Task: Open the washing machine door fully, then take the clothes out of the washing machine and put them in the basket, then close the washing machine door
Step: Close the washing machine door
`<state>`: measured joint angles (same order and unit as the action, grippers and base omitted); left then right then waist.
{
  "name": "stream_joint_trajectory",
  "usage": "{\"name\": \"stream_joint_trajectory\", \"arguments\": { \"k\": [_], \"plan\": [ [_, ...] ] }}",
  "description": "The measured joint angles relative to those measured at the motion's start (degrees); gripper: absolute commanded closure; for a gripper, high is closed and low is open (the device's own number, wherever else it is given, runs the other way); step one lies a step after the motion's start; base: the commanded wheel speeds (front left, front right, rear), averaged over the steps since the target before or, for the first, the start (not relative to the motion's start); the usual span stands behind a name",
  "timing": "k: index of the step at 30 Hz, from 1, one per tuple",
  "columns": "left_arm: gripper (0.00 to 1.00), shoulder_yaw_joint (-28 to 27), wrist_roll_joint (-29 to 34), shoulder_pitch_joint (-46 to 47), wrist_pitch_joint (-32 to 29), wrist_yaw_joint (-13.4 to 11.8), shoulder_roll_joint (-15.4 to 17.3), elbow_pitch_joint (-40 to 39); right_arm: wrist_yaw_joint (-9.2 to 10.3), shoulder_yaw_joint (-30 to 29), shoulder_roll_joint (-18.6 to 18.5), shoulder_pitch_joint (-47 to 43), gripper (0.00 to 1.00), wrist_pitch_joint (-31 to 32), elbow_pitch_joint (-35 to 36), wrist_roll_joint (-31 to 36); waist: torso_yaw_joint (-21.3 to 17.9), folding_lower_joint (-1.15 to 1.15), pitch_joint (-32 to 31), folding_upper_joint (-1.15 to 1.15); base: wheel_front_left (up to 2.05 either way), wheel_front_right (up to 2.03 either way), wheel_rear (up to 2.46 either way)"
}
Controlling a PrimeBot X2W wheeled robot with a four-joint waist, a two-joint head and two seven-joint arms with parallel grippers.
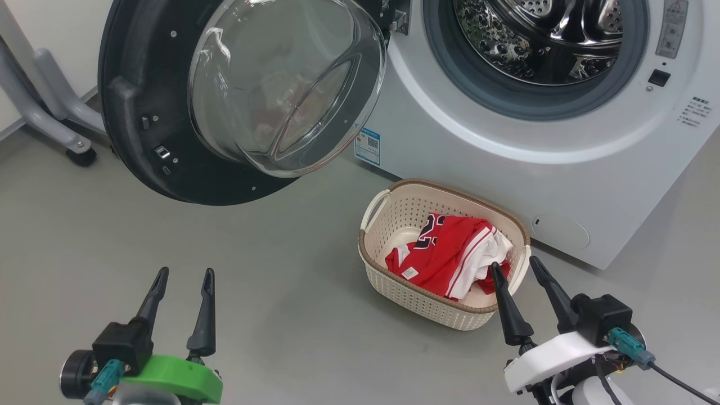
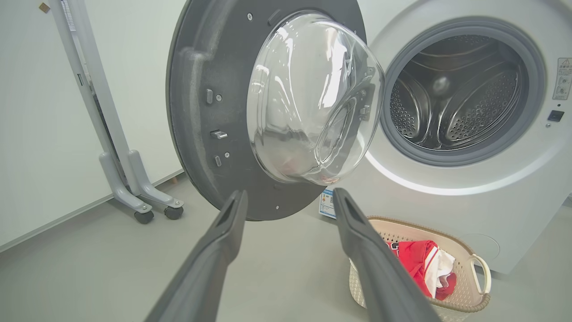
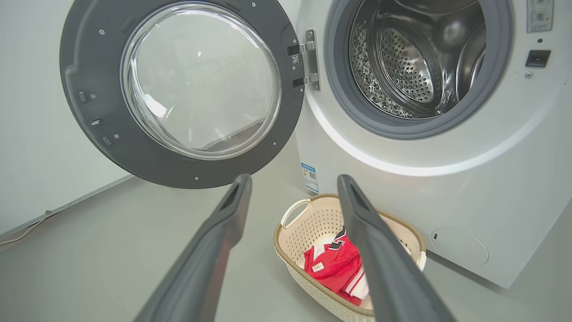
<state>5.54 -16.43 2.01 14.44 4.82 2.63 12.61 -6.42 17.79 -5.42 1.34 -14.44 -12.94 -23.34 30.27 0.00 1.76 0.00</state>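
The washing machine (image 1: 506, 146) (image 2: 469, 179) (image 3: 447, 179) stands with its steel drum (image 1: 551, 39) (image 3: 415, 58) bare of fabric as far as it shows. The washing machine door (image 1: 169, 112) (image 2: 210, 112) (image 3: 178, 89) hangs wide open to the left, glass bowl facing me. The clothes (image 1: 444, 253) (image 2: 422, 261) (image 3: 335, 264), red with white trim, lie in the cream basket (image 1: 394, 208) (image 2: 478, 277) (image 3: 290, 232) on the floor before the machine. My left gripper (image 1: 184, 275) (image 2: 288, 197) is open over bare floor. My right gripper (image 1: 514, 265) (image 3: 294, 181) is open beside the basket's near right corner.
A grey wheeled stand (image 1: 50, 112) (image 2: 129, 183) stands by the white wall left of the door. Grey floor (image 1: 281, 292) stretches between my grippers and the machine. A blue sticker (image 1: 367, 146) and a round flap (image 1: 559, 230) sit low on the washer front.
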Motion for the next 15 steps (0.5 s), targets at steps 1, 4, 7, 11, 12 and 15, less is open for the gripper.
{"name": "stream_joint_trajectory", "arguments": {
  "k": [1,4,7,11,12,15],
  "plan": [
    [0.00,0.0,0.1,0.0,0.0,0.0,0.0,0.0,-0.01,0.0,0.0,0.0,0.00,0.0,-0.1,0.0,0.0,0.00,0.0,0.00,0.00,0.00,0.00],
    [0.00,0.0,0.3,0.0,0.0,0.0,0.0,-0.1,-0.01,0.2,0.0,0.2,0.00,0.0,-0.3,0.0,0.0,0.00,0.0,0.00,0.00,0.00,0.00],
    [0.00,0.1,0.3,-0.1,0.0,0.0,0.0,-0.1,-0.05,0.2,0.0,0.5,0.00,0.0,-0.4,0.0,0.0,0.00,0.0,0.00,0.00,0.00,0.00],
    [0.00,0.3,0.4,-0.8,0.0,0.0,0.0,-0.1,-0.05,0.2,0.0,0.5,0.00,0.0,-0.4,0.0,-0.1,0.00,0.0,0.00,0.00,0.00,0.00],
    [0.00,0.4,0.4,-0.9,0.0,0.0,0.0,0.0,-0.05,0.2,0.0,0.5,0.00,0.0,-0.4,0.0,-0.1,0.00,0.0,0.00,0.00,0.00,0.00],
    [0.00,0.4,0.4,-0.9,0.0,0.0,0.0,0.0,-0.05,0.2,0.0,0.5,0.00,0.0,-0.5,0.0,-0.1,0.00,0.0,0.00,0.00,0.00,0.00]
  ]
}}
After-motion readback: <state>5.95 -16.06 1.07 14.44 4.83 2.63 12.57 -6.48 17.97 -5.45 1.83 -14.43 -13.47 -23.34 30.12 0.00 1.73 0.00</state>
